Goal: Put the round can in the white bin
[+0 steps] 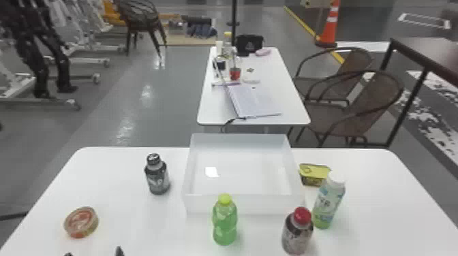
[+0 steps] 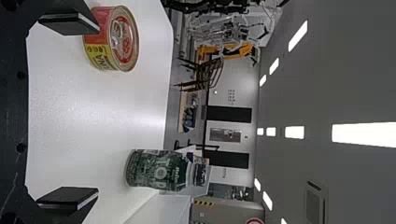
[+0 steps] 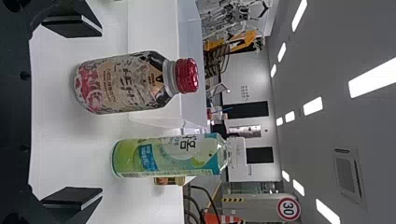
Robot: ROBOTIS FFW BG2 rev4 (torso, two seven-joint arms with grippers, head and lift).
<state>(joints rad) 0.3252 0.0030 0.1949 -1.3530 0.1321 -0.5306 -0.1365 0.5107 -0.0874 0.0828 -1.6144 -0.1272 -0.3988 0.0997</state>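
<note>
Has a white bench (image 1: 259,235) under the white bin (image 1: 262,204), with grey floor (image 1: 170,95) and a second white table (image 1: 211,105) beyond the bin, and woven chairs (image 1: 368,102) beyond it to the right. Has the round can (image 1: 81,222) left of the bin, nearer. Holds the left pincer (image 1: 93,254) on the bin's near left side, fingers apart; holds the right pincer (image 3: 100,112) on its near side, likewise spread.

On the near white table (image 1: 381,190) I count four bottles: a black-capped dark bottle (image 1: 158,180), a green plastic bottle (image 1: 225,223), a red-capped patterned bottle (image 1: 297,235), a white-capped green-and-blue bottle (image 1: 326,206); two cans: a round red-and-yellow metal can (image 2: 105,39) and a boxy yellow can (image 1: 313,174); one white rectangular bin (image 1: 202,204).
</note>
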